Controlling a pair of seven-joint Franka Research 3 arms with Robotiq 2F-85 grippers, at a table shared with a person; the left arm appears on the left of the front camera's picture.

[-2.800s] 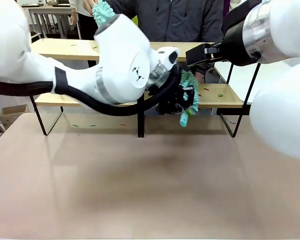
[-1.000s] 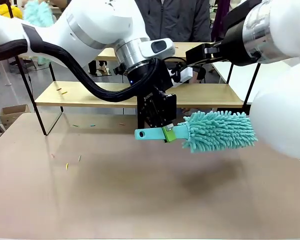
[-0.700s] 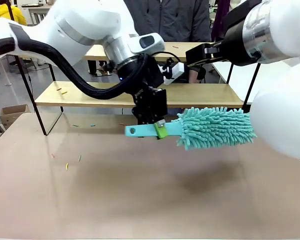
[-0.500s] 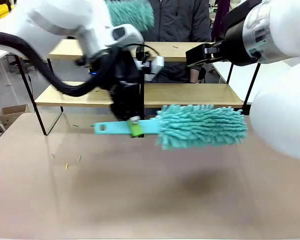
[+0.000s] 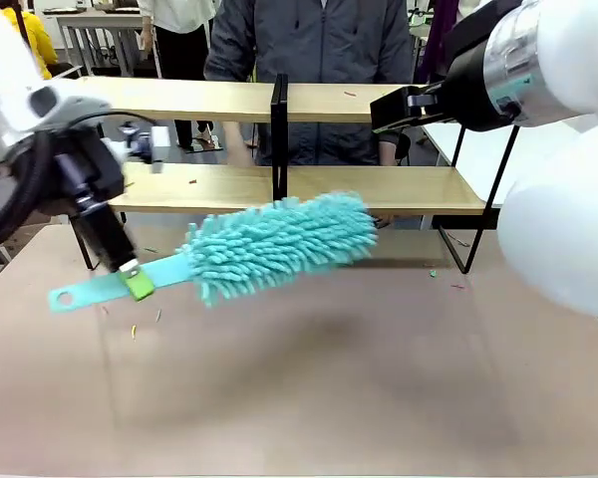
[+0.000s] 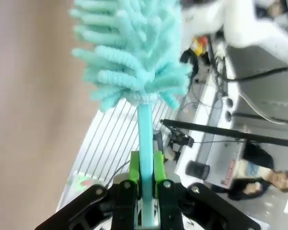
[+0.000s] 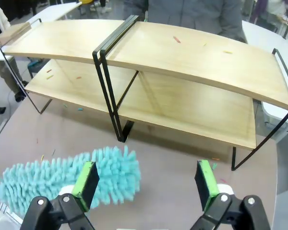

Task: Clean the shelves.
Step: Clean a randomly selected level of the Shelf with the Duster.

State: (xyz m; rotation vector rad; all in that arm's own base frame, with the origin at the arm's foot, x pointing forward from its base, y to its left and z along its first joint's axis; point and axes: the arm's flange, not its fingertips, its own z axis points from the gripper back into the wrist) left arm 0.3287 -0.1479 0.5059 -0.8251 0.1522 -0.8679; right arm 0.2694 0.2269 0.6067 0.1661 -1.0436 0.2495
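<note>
The shelves stand across the far side of the table, a two-tier rack of light wood boards on a black frame; the right wrist view looks down on the shelves. My left gripper is at the table's left, in front of the rack, shut on the flat handle of a teal fluffy duster. The duster's head slants up to the right above the table, short of the lower board. In the left wrist view my green-padded gripper pinches the handle below the duster head. My right gripper hangs open above the duster.
Small coloured bits lie on the table at the left and right, and on the boards. A person in a grey jacket stands behind the rack. My right arm fills the upper right.
My left arm has swung the duster leftward, from the middle by the rack's central upright to the table's left side, and its head now tilts up. The right arm has stayed still.
</note>
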